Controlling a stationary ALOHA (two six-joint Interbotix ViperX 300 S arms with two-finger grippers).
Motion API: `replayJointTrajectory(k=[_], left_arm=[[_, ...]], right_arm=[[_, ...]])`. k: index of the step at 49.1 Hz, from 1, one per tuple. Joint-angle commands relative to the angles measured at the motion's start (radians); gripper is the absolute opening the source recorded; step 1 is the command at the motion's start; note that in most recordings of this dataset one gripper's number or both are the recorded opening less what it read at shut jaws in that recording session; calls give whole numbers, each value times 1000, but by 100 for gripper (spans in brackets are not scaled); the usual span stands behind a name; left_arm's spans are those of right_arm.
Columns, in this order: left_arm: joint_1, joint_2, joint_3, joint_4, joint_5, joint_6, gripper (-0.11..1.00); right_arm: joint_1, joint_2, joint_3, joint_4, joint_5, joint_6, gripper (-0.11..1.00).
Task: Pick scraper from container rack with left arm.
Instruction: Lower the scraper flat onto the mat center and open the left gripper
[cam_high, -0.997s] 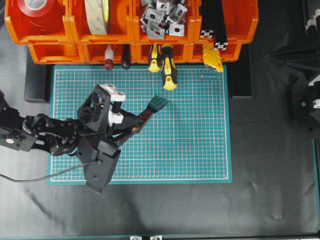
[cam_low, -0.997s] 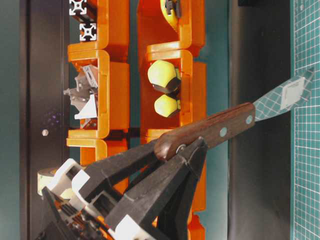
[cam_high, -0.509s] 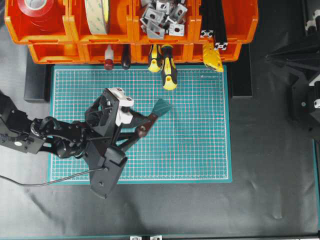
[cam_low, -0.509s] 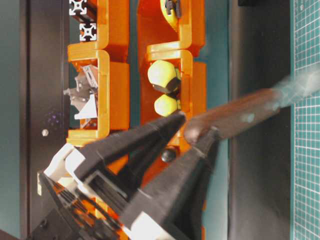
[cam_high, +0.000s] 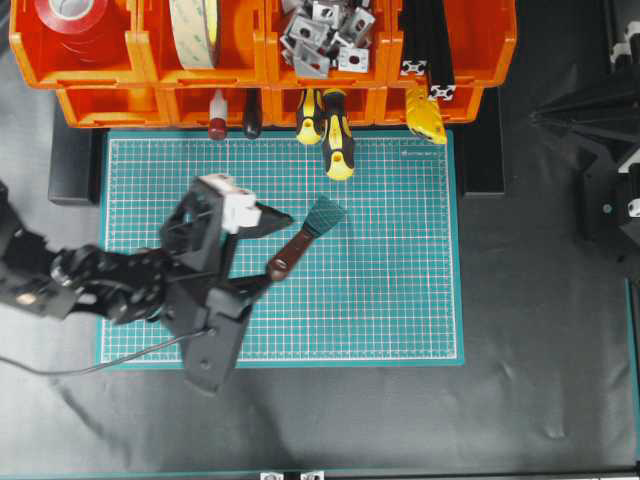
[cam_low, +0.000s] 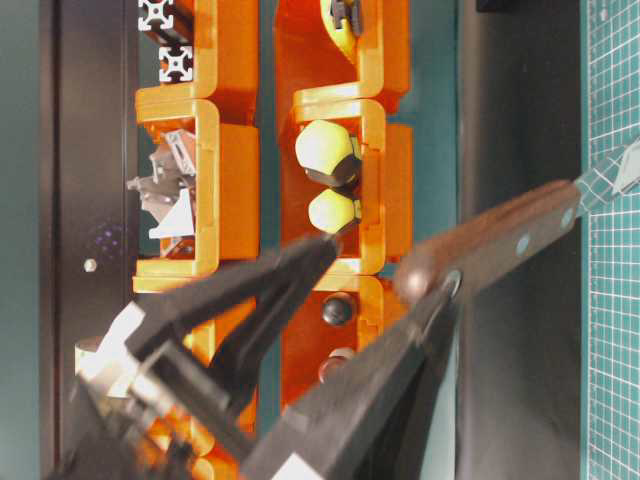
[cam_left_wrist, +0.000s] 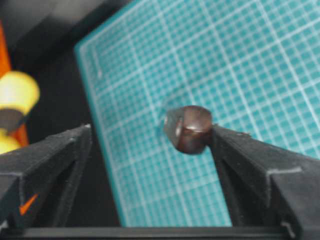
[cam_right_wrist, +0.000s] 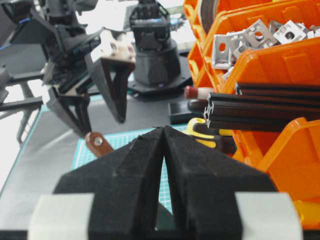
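Note:
The scraper (cam_high: 300, 240), with a reddish-brown handle and a grey blade, is slanted over the green mat (cam_high: 400, 290). It is outside the orange container rack (cam_high: 110, 105). My left gripper (cam_high: 268, 250) is open around the handle end. In the left wrist view the handle end (cam_left_wrist: 187, 129) touches one finger (cam_left_wrist: 240, 155), and the other finger stands well apart. From table level the scraper (cam_low: 490, 250) has its blade tip at the mat and its handle leaning on that finger. My right gripper (cam_right_wrist: 164, 129) is shut and empty, off to the right.
Yellow-and-black screwdrivers (cam_high: 337, 135) and a red-knobbed tool (cam_high: 217, 125) stick out of the rack's front bins onto the mat's far edge. Tape rolls (cam_high: 75, 15), metal brackets (cam_high: 320, 35) and black extrusions (cam_high: 430, 40) fill the back bins. The right arm's gripper (cam_high: 610, 170) is at the right edge.
My left gripper has opened and let go of the scraper handle. The scraper has sunk toward the mat and now leans on one finger.

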Motion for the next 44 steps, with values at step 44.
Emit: replayJointTrajectory(k=[44], left_arm=[[-77,-98,84,-8,155,-739,89]], right_arm=[[-2,6,-18,3,17,2,1]])
